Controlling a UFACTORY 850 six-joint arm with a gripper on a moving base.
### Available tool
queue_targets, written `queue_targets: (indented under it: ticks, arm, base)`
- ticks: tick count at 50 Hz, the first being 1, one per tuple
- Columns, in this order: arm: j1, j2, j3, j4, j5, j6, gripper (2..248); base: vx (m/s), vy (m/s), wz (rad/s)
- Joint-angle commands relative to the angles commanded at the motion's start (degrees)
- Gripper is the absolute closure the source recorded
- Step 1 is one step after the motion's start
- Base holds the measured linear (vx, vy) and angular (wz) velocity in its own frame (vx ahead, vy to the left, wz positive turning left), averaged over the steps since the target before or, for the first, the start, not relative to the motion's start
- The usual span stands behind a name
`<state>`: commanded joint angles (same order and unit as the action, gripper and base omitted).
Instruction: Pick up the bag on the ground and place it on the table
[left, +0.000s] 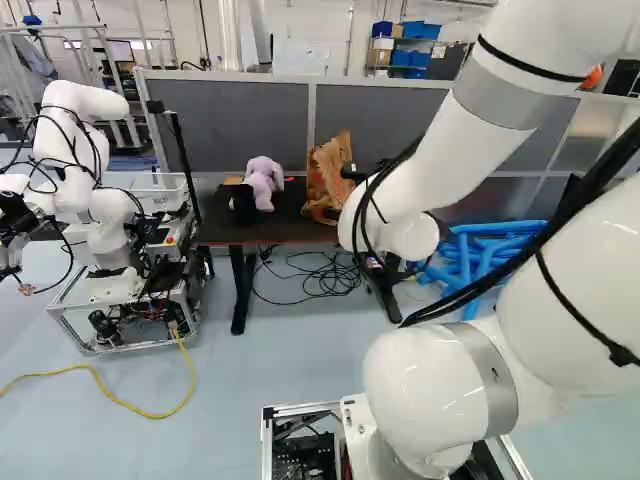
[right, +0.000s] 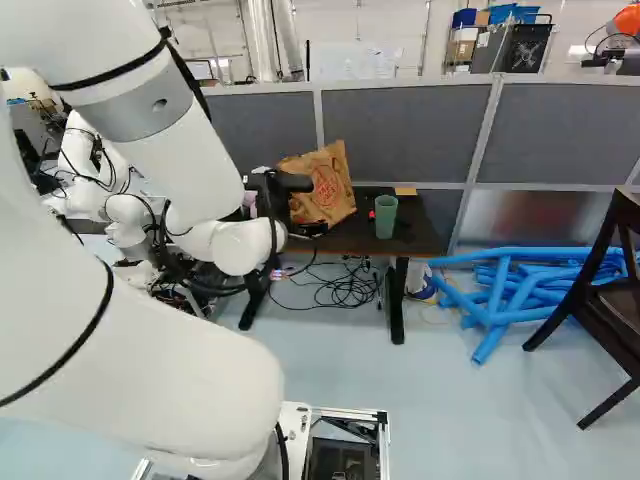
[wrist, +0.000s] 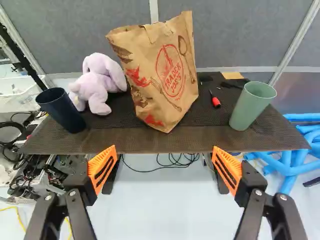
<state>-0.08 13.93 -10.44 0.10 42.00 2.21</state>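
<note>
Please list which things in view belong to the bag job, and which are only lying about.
For the job:
- paper bag, already standing on the table
- table
- gripper, fingers open

Lying about:
- purple plush toy
- dark blue cup
- green cup
- small red-and-black object
- blue tubes
- chair

There is a gap between the paper bag (wrist: 165, 75) and the green cup (wrist: 250, 110); the purple plush toy (wrist: 96, 85) obstructs the other side
</note>
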Motion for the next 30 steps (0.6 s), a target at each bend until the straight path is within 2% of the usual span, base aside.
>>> queue_targets:
  ticks: [30]
  arm:
    - [0.1,1.7,4.6,-0.1,6.7,-1.9,3]
  base:
    - [0.000,0.000,0.000]
